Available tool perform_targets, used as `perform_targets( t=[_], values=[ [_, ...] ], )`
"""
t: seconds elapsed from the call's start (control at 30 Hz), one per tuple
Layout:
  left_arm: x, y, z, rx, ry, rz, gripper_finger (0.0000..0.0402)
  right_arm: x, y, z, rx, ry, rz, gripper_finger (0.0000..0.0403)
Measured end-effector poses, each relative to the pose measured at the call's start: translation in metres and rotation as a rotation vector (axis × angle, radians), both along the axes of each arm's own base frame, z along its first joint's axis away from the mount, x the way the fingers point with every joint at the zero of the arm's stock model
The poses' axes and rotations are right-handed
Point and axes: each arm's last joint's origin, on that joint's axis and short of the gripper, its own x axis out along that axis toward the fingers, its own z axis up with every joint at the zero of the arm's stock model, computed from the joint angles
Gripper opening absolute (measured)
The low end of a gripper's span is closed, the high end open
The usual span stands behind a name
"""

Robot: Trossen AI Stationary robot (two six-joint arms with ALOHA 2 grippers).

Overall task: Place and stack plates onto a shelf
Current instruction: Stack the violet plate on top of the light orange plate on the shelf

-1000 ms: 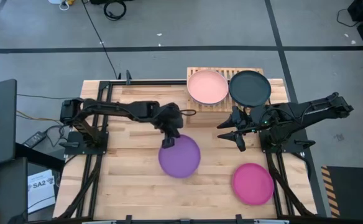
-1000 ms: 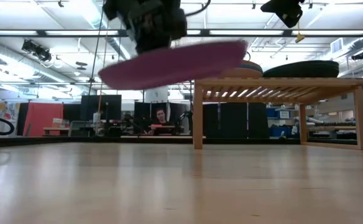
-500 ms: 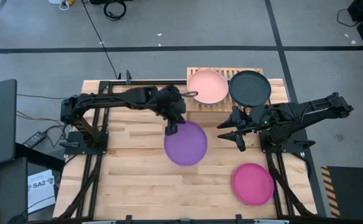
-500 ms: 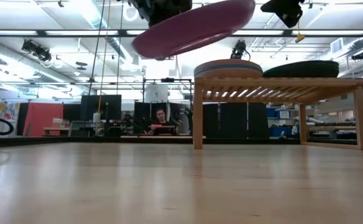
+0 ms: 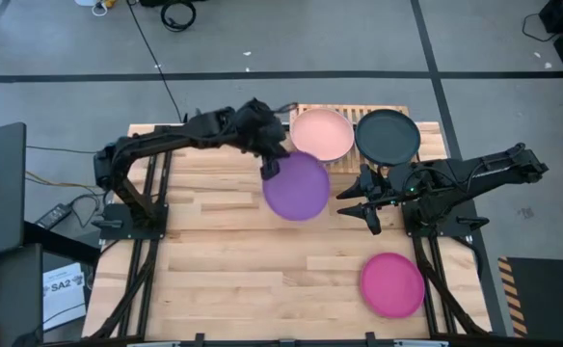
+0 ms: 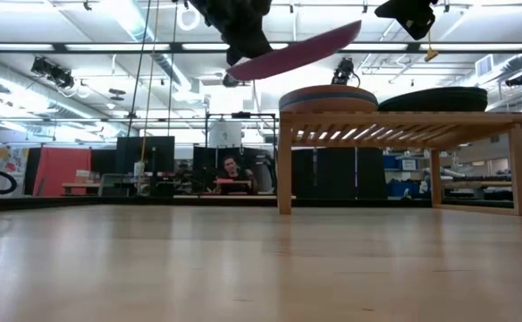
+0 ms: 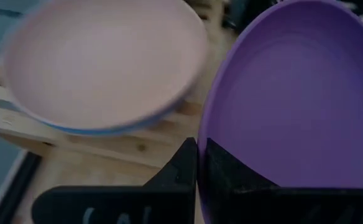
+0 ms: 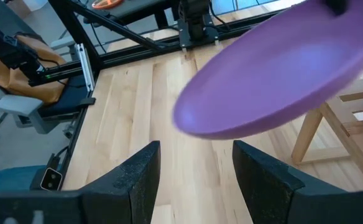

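My left gripper is shut on a purple plate, which is high above the table just in front of the shelf. On the shelf's left half lies a peach plate with a blue one under it, and on the right half a dark plate. A magenta plate lies flat on the table at the near right. My right gripper waits open, to the right of the purple plate and in front of the shelf, with nothing between its fingers. My left gripper pinches the purple plate's rim between its two fingers, one on the plate's upper face and one under it. The fingers slant down from the table's far left. The plate is lifted clear and tilted, its free edge toward the shelf higher.
The shelf stands at the table's far edge, right of the middle. The plank tabletop is bare at the left and near middle. Beyond the table, the low view shows a room with a person seated far back.
My left gripper has risen and gone toward the far edge and the shelf, staying shut on the purple plate. The plate has come up from low over the table's middle to above shelf height and tilts more steeply now.
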Motion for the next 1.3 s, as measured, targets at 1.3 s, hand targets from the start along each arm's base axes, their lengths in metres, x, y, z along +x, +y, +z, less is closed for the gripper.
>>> perform_targets(
  t=[1.3],
  values=[
    [-0.010, 0.081, 0.039, -0.027, -0.447, 0.420, 0.0016, 0.000, 0.000, 0.000, 0.000, 0.001, 0.001, 0.0206]
  ],
)
